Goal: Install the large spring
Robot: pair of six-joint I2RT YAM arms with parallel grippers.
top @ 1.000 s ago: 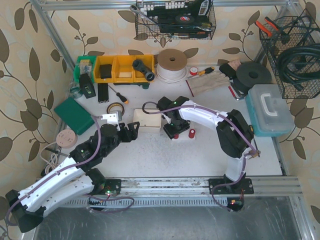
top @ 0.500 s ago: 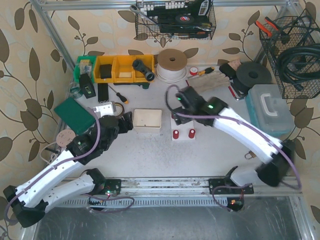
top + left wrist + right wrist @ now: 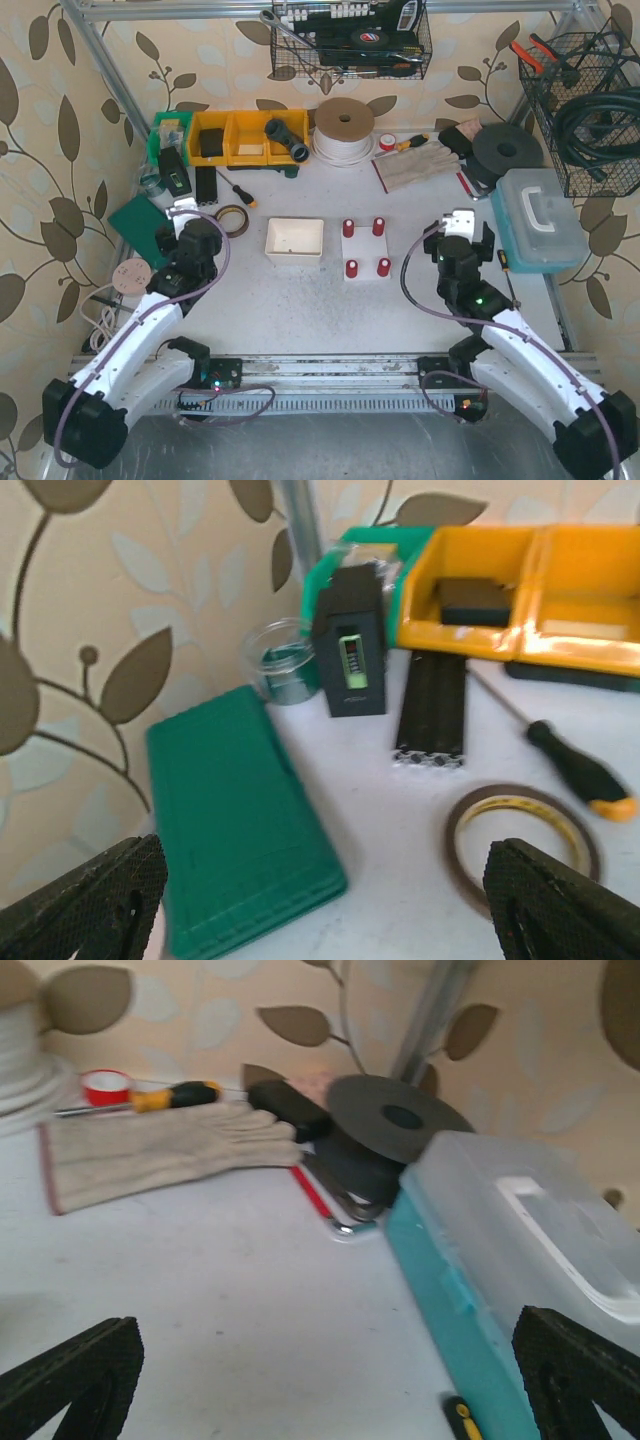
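A white base plate [image 3: 364, 248] with four short red posts [image 3: 349, 229] lies in the middle of the table. I cannot make out a large spring in any view. My left gripper [image 3: 188, 228] is at the left, between the green case [image 3: 145, 228] and the tape ring [image 3: 235, 216], well away from the plate. In the left wrist view it [image 3: 320, 910] is wide open and empty. My right gripper [image 3: 463, 233] is to the right of the plate, near the teal box [image 3: 540, 222]. In the right wrist view it [image 3: 330, 1380] is wide open and empty.
A white open box [image 3: 294, 241] stands left of the plate. Yellow bins [image 3: 530, 590], a black device [image 3: 350, 645], a black rail [image 3: 432, 705] and a screwdriver [image 3: 575, 765] lie ahead of the left gripper. A glove [image 3: 160, 1155] and a black disc [image 3: 400, 1120] lie ahead of the right gripper.
The right arm has swung from the base plate out to the right. The left arm has drawn back from the white box to the left. The plate's four posts are now uncovered.
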